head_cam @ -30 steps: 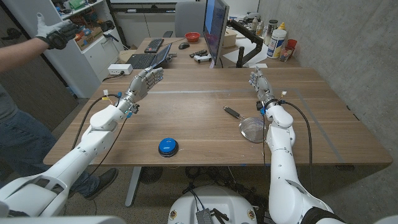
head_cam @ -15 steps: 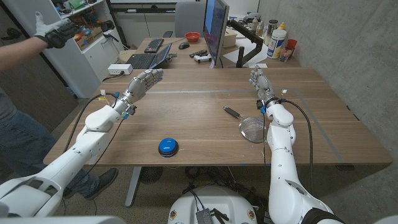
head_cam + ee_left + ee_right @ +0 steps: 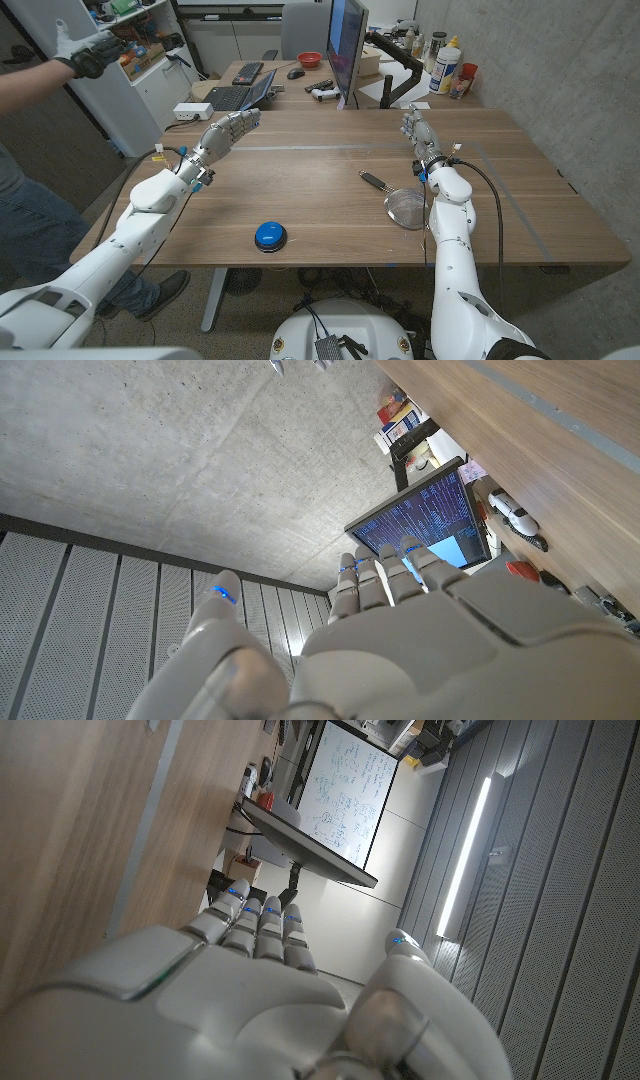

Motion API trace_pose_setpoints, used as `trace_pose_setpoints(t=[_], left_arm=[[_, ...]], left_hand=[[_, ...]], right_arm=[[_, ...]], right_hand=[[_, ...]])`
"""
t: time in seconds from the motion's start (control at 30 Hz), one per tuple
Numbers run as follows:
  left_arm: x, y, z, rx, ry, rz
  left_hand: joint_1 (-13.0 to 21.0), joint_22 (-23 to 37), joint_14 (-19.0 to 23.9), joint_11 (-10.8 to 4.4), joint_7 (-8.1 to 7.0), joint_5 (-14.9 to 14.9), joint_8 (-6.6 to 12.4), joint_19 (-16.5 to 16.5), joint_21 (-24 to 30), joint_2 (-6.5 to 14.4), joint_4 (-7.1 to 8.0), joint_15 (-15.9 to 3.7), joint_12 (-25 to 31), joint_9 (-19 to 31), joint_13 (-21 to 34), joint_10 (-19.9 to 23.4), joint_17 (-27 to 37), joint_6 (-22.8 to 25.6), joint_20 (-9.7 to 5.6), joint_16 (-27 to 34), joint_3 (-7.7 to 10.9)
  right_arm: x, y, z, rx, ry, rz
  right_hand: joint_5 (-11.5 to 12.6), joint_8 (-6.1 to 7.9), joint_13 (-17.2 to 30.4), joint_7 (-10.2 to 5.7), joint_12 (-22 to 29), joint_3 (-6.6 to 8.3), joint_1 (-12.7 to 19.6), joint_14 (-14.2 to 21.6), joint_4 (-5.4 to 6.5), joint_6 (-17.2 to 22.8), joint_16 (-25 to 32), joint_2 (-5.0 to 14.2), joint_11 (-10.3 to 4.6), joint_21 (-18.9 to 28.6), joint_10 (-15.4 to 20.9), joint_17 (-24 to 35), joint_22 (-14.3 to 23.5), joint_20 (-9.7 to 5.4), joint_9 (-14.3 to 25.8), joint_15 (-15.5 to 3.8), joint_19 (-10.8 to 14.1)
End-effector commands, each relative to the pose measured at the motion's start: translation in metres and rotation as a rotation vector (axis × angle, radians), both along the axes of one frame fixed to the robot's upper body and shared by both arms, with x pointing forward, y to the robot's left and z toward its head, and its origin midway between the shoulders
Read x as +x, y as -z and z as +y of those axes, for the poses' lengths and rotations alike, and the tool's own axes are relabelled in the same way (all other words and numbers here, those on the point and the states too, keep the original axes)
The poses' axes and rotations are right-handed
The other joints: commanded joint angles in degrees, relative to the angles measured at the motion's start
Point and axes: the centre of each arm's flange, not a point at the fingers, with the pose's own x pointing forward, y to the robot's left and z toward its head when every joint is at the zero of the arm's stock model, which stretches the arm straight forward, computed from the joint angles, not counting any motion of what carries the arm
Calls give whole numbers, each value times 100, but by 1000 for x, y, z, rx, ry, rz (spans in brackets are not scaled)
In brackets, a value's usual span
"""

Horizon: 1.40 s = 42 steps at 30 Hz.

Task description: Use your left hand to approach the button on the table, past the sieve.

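A wooden bench [image 3: 330, 190] stood against a grey concrete wall [image 3: 540, 70]. Behind it a second desk [image 3: 262, 78] carried a lit monitor [image 3: 346, 45], a laptop [image 3: 240, 95] and bottles [image 3: 447, 65].

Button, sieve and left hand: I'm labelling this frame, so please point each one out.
button [image 3: 270, 235], head view, middle of its blue cap.
sieve [image 3: 405, 209], head view, on its mesh bowl.
left hand [image 3: 227, 131], head view, back of the hand.

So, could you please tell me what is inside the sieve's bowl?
The sieve lies near the right arm, and only its mesh and the wooden table show through the bowl. The arm covers the bowl's right edge, so that part stays unseen.
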Motion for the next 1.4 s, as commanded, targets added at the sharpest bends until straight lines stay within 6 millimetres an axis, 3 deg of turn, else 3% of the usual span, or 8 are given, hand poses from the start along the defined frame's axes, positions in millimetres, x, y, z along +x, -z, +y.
trace_pose_setpoints(t=[0.03, 0.9, 1.4], left_arm=[[-11, 0, 3, 35, 2, -81], [-32, -2, 7, 62, 20, -158], [-40, -1, 18, 102, -6, -209]], left_hand=[[83, 8, 38, -5, -12, 30, 3, -25, 11, 9, -28, 27, -1, 28, 22, -20, 14, -36, -41, 23, 24], [176, 9, 57, -12, -8, 38, 25, -20, 17, 15, -40, 33, 15, 31, 23, 1, 17, 7, -51, 31, 24], [294, 9, 105, -60, -90, 48, 47, 10, 29, 59, -55, 2, 61, 32, 25, 116, 16, 66, 11, 45, 57]], right_arm=[[-3, 2, 3, 9, 3, -2], [-5, 5, 8, 12, 2, -8], [-8, 5, 8, 13, 5, -12]], right_hand=[[38, 33, 35, -50, -25, -31, 27, 59, 3, -4, 13, 42, 7, -33, 31, 14, 25, 12, 21, 14, 52], [63, 31, 37, -45, -29, -57, 22, 62, -7, -12, 13, 50, 18, -56, 30, 14, 27, 25, 21, 20, 65], [79, 40, 37, -144, -20, -75, 17, 96, -12, 9, 23, 56, -3, -69, 60, 15, 29, 41, 22, 25, 80]])
